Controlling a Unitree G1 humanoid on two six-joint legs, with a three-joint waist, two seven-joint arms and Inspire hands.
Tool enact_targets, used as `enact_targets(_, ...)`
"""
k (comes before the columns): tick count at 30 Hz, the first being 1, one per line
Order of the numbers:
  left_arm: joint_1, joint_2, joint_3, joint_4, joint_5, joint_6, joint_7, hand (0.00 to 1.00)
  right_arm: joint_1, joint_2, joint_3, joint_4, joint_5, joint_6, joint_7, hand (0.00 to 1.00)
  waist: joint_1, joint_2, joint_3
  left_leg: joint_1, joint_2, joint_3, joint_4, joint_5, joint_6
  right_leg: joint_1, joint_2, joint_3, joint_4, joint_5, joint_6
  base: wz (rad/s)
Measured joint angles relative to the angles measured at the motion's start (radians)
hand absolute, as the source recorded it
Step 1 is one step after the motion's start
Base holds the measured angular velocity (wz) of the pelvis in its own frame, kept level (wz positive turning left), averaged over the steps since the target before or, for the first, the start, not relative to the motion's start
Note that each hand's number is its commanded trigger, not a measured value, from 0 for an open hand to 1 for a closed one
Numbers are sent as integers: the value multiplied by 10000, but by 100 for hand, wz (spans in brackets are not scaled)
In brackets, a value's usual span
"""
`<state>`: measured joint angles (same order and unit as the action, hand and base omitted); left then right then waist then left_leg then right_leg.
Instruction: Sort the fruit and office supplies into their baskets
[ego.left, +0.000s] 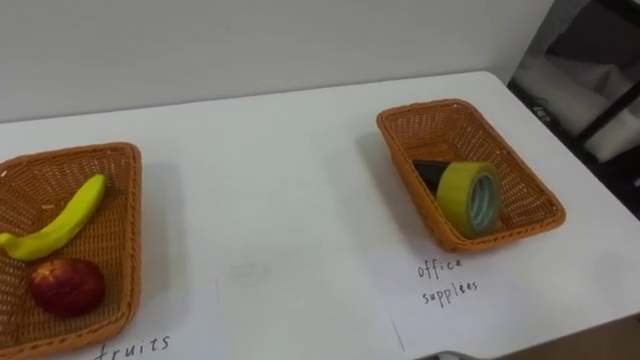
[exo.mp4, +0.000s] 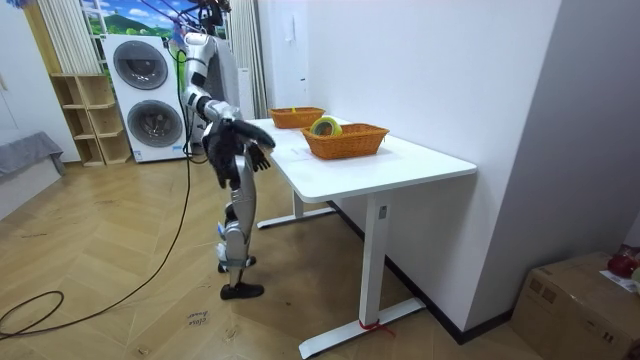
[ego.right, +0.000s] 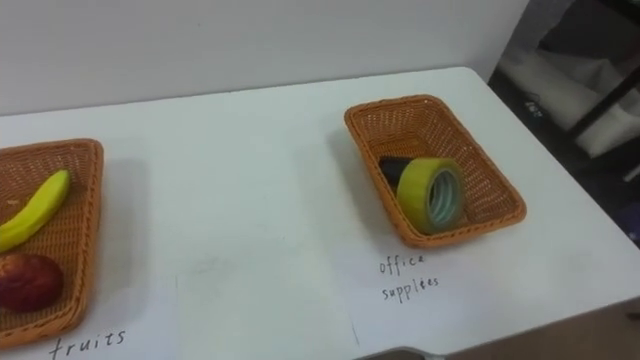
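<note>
Banana (ego.left: 60, 222) and red fruit (ego.left: 66, 285) fill my fruit basket (ego.left: 128, 200), tape (ego.left: 470, 198) the supplies basket (ego.left: 430, 115); my right hand (exo.mp4: 258, 150) hangs beside the desk (ego.left: 280, 180), and it is open.

A yellow banana (ego.left: 60, 222) and red apple (ego.left: 67, 286) lie in the wicker basket (ego.left: 125, 230) at the table's (ego.left: 280, 200) left edge, while a yellow-green tape roll (ego.left: 470, 198) stands on edge in the right-hand basket (ego.left: 440, 108).

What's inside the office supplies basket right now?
In the basket, a yellow roll of tape stands on edge. Behind it lies a dark object, partly covered by the roll, so what it is cannot be told.
</note>
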<state>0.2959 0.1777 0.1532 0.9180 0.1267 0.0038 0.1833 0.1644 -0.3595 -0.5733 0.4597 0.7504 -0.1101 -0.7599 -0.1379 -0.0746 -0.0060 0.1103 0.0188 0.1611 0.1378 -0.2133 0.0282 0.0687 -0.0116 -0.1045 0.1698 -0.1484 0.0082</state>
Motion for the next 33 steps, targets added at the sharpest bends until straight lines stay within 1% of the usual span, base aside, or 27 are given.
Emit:
enact_targets(2, 64, -15, -88, -50, -78, -6, -2, 0, 60, 234, 22, 540, 177, 0, 5, 0, 4, 3, 1, -2, -30, -9, 1, 1, 2, 9, -13, 1, -14, -18, -10, 6)
enact_targets(3, 84, -9, -139, -49, -87, -6, 0, 0, 179, 392, 44, 855, 428, -1, 20, 0, 10, 21, 8, -6, -95, -10, 1, 0, 3, 10, -21, -3, -22, -37, -14, 0)
enact_targets(4, 99, -11, -183, -47, -74, -6, 0, 0, 298, 592, 77, 1174, 449, -10, 43, 0, 25, 31, 14, -6, -100, -17, -4, 1, 3, 5, -25, -8, -18, -47, -15, 0)
enact_targets(5, 101, -13, -190, -47, -68, -6, -3, 0, 340, 697, 86, 1355, 450, -9, 63, 0, 27, 43, 18, -10, -101, -19, -6, 0, 4, -2, -31, -25, -15, -52, -16, 0)
enact_targets(6, 99, -23, -200, -48, -63, -6, -5, 0, 367, 889, 157, 1731, 449, -11, 98, 0, 59, 107, 44, -24, -105, -44, -15, 0, 5, -31, -33, -20, -12, -59, -16, 0)
enact_targets(8, 19, -54, -224, -43, -68, -14, -53, 0, 367, 1063, 508, 2778, 411, -29, 280, 0, 51, 145, 23, -4, -122, -74, -13, 0, 7, -34, -36, -5, -7, -67, -10, 0)
enact_targets(11, 57, -101, -208, -34, -64, -104, -195, 0, 431, 1367, 594, 3168, 157, -29, 476, 0, 65, 254, 24, 49, -136, -60, -18, 1, 9, -8, -42, 12, 10, -96, 3, 0)
enact_targets(13, 21, -102, -210, 15, -70, -190, -203, 0, 470, 1626, 958, 3326, -239, -34, 609, 0, 66, 285, 26, 60, -127, -59, -27, 1, 9, -12, -35, 18, 5, -100, -1, 0)
enact_targets(16, 35, -170, -239, 58, -86, -268, -253, 0, 444, 1730, 1472, 3702, -914, -85, 897, 0, 96, 346, 48, 61, -136, -64, -28, -1, 10, -3, -37, 28, -9, -100, -1, 0)
enact_targets(18, 73, -230, -249, 86, -110, -270, -368, 0, 459, 1749, 1764, 3957, -1319, -120, 1088, 0, 120, 402, 47, 68, -139, -63, -28, -4, 13, 5, -40, 29, -12, -100, -1, 0)
enact_targets(20, 68, -254, -354, 142, -166, -298, -417, 0, 591, 1788, 2257, 4129, -1642, -131, 1391, 0, 295, 468, 61, 73, -134, -37, -31, -5, 12, -5, -33, 60, -14, -100, -1, -2)
enact_targets(23, 73, -314, -405, 194, -166, -400, -417, 0, 566, 1855, 2662, 4680, -1762, -209, 1746, 0, 352, 518, 59, 55, -143, -101, -33, -5, 12, 3, -40, 12, -42, -108, 5, 4)
enact_targets(24, 71, -329, -403, 332, -166, -468, -417, 0, 571, 1917, 2889, 4930, -1809, -206, 1970, 0, 435, 539, 62, 52, -145, -119, -30, -5, 12, -4, -42, 2, -44, -119, 1, 7)
enact_targets(25, -36, -353, -398, 441, -165, -487, -418, 0, 563, 1985, 3149, 5201, -2014, -201, 2209, 0, 470, 553, 62, 49, -151, -157, -26, -5, 12, -13, -51, -33, -57, -132, -1, 7)
enact_targets(27, -80, -418, -394, 529, -158, -498, -421, 0, 565, 2098, 3391, 5554, -2387, -200, 2626, 0, 516, 570, 52, 46, -162, -244, -27, -5, 12, 21, -64, -110, -107, -140, 1, 11)
enact_targets(28, -131, -451, -394, 592, -161, -537, -426, 0, 550, 2128, 3631, 5776, -2644, -199, 2919, 0, 622, 576, 49, 43, -152, -243, -28, -4, 11, 37, -59, -107, -137, -140, 1, 8)
enact_targets(32, -241, -475, -521, 904, -183, -692, -410, 0, 489, 2157, 4551, 6038, -3428, -215, 3581, 0, 771, 593, 51, 82, -153, -267, -24, -3, 9, 173, -46, -99, -193, -138, -1, 1)
enact_targets(33, -332, -485, -641, 1020, -183, -790, -409, 0, 348, 2167, 4887, 6375, -3683, -223, 3772, 0, 893, 595, 60, 89, -152, -266, -22, -3, 9, 174, -45, -124, -193, -138, -1, 0)
